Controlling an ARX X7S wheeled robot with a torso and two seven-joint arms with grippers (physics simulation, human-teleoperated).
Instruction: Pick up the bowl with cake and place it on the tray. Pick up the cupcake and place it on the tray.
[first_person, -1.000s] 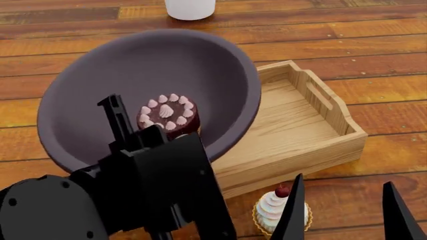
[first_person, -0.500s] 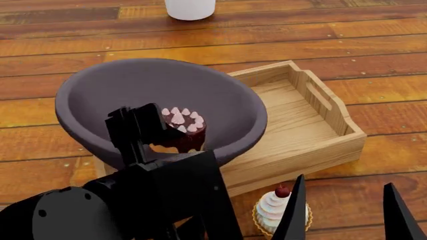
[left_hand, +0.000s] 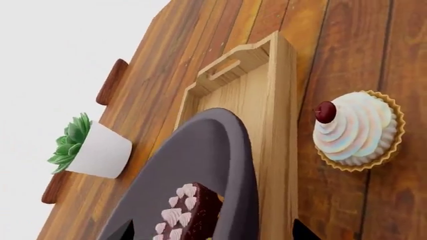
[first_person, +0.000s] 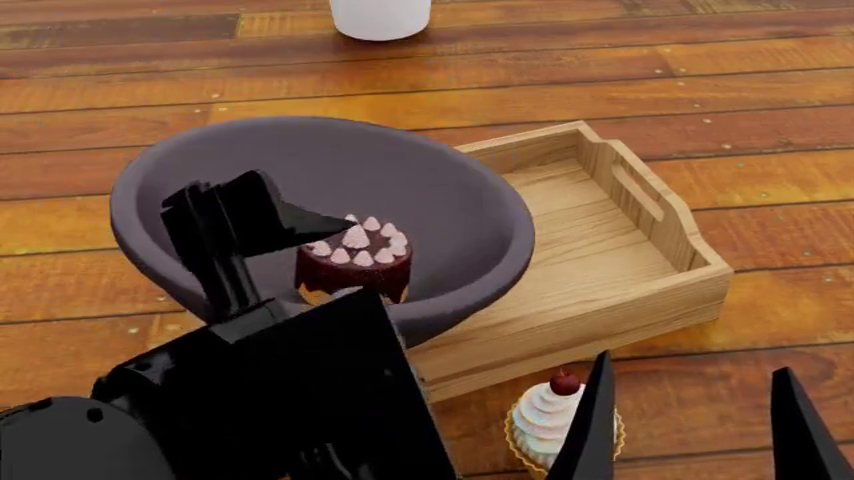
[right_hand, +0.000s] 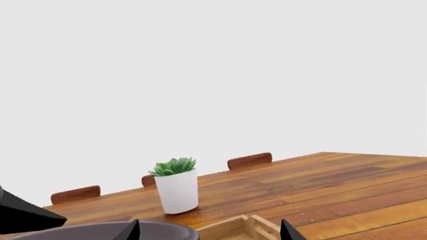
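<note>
The large, deep, matte purplish-grey round bowl (first_person: 320, 215) sits over the left part of the rectangular light-wood tray (first_person: 627, 240) with raised sides and handle slots, near the middle of the wooden plank surface (first_person: 747, 130). Its left side reaches out past the tray's short end, so I judge it is resting on the tray walls or is held just above them; I cannot tell which. Inside it stands the small round chocolate cake (first_person: 354, 262) with dark glaze and pale pink cream dollops, upright and near the centre of the bowl. The left hand (first_person: 247, 235) is at the near-left rim of the bowl, one finger inside the bowl beside the cake, but whether it grips the rim or has let go I cannot tell from these views. So the first part of the task looks nearly done, but not surely finished. The second part is not yet started: the small cupcake (first_person: 550, 418) with swirled white frosting, a dark red cherry and a golden ridged wrapper stands on the surface toward its near edge, just in front of the tray's long side and outside it. The right hand (first_person: 687, 425) hovers close to it with fingers wide apart and holds nothing. A white pot with a green plant (right_hand: 177, 187) stands toward the far edge.
</note>
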